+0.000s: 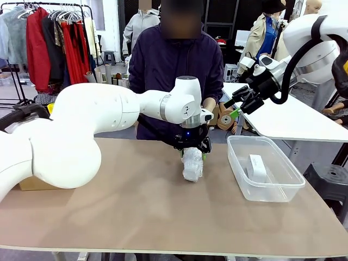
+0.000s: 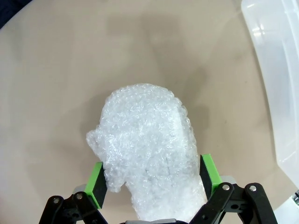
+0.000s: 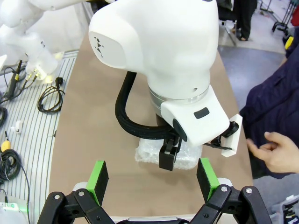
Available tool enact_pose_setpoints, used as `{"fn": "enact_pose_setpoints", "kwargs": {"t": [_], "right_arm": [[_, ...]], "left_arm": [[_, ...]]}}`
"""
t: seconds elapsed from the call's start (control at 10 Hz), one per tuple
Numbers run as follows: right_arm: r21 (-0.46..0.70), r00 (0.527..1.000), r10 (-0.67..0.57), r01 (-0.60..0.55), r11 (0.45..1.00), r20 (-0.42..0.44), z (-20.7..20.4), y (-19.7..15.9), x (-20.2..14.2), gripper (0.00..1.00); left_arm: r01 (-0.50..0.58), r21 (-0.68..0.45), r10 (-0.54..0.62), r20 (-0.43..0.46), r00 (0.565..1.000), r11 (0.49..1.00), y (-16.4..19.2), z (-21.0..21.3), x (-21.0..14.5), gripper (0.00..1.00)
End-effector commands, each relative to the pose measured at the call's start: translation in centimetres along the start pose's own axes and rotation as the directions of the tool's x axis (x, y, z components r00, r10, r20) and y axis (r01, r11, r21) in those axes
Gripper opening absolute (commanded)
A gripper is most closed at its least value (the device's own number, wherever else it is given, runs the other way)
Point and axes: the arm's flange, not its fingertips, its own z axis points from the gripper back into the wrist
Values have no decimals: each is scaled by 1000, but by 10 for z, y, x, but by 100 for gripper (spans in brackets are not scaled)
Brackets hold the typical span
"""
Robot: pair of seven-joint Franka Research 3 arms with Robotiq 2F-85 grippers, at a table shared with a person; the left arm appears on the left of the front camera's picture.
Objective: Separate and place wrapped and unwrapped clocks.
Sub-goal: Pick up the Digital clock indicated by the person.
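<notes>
Reaching over the middle of the bench point(image 1: 163, 217), the left claw point(image 1: 193, 145) hangs right over a wrapped clock point(image 1: 192, 164). The clock is a lumpy bundle in white bubbly wrap, and it sits on the brown bench top. In the left wrist view the claw is wide open, with one green pad point(image 2: 96, 184) on each side of the bundle. The pads are right beside the wrap, and I cannot tell if they touch it. Nothing is squeezed yet.

I think the step now is to grab this bundle. To do it well, the claw should close slowly and evenly, so both pads meet the bundle at once and it does not tip or slide. The wrap looks soft and puffy, so the pads should press in to the hard clock inside, not just pinch loose wrap. Then a straight lift up looks safest.

A bit farther off to the right, a clear plastic tub point(image 1: 272, 193) holds the bare white clock point(image 1: 256, 167). That clock has no wrap, so I guess the wrapped one belongs somewhere else, away from the tub.

Higher up and farther back, the right claw point(image 1: 232, 109) hangs in the air, open and holding nothing. At the far side stands a person point(image 1: 174, 60), with one hand point(image 3: 279, 151) held out near the far edge.
</notes>
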Motion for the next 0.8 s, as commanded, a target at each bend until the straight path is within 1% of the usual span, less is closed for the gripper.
{"fn": "enact_pose_setpoints", "kwargs": {"t": [0.0,0.1,0.2,0.6,0.7], "right_arm": [[-2,1000,3,-3,1000,-5,1,2,1,100],[-2,1000,3,-3,1000,-5,1,2,1,100],[-2,1000,3,-3,1000,-5,1,2,1,100],[-2,1000,3,-3,1000,-5,1,2,1,100],[-2,1000,3,-3,1000,-5,1,2,1,100]], "left_arm": [[-35,8,35,-2,999,999,5,0,-14,100],[-27,16,27,-15,1000,1000,5,-2,-16,100],[7,44,-5,-30,1000,999,5,-3,-18,87],[19,64,-17,-36,999,998,2,0,-19,13],[28,75,-26,-30,999,997,-1,5,-19,0]]}}
